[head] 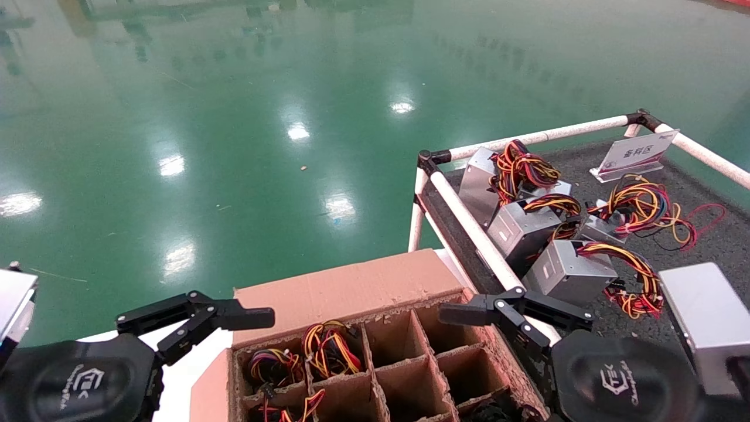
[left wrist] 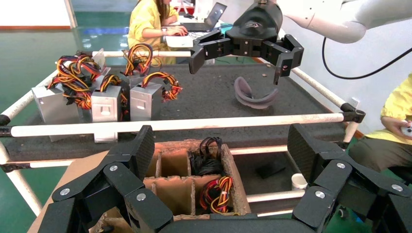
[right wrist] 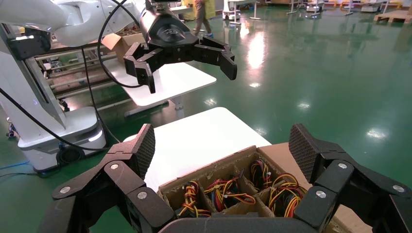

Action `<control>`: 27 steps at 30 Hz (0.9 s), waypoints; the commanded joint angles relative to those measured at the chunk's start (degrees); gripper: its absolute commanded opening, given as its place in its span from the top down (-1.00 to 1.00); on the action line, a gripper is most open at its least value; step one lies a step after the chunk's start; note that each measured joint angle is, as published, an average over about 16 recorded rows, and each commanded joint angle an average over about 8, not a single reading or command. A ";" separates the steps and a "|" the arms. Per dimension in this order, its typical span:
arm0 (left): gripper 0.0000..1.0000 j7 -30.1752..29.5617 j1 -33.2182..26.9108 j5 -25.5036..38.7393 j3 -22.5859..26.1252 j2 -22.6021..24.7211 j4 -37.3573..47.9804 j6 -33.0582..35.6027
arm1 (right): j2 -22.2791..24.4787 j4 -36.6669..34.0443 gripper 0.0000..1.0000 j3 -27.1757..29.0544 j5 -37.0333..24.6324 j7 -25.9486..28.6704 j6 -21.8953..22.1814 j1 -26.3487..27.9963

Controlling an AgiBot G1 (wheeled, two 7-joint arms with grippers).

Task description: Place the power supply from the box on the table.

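Observation:
The cardboard box point(head: 351, 290) with its grid of cells sits at the bottom centre. The power supplies in it show only as wire bundles point(head: 328, 346) point(right wrist: 282, 189) point(left wrist: 216, 191). Several grey power supplies point(head: 562, 272) lie on the dark table point(head: 703, 234) to the right, along the white rail point(head: 469, 228). My left gripper point(head: 196, 321) point(left wrist: 223, 145) hovers open and empty at the box's left side. My right gripper point(head: 517, 317) point(right wrist: 223, 145) hangs open and empty over the box's right edge, by the rail.
A white sign card point(head: 636, 153) stands at the table's far side. A grey curved strip point(left wrist: 252, 97) lies on the table. A white tabletop point(right wrist: 194, 136) is beside the box. A person in yellow point(left wrist: 150, 19) sits beyond the table. Green floor lies all around.

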 commanded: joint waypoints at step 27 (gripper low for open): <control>1.00 0.00 0.00 0.00 0.00 0.00 0.00 0.00 | 0.00 0.00 -1.00 0.00 0.00 0.00 0.00 0.00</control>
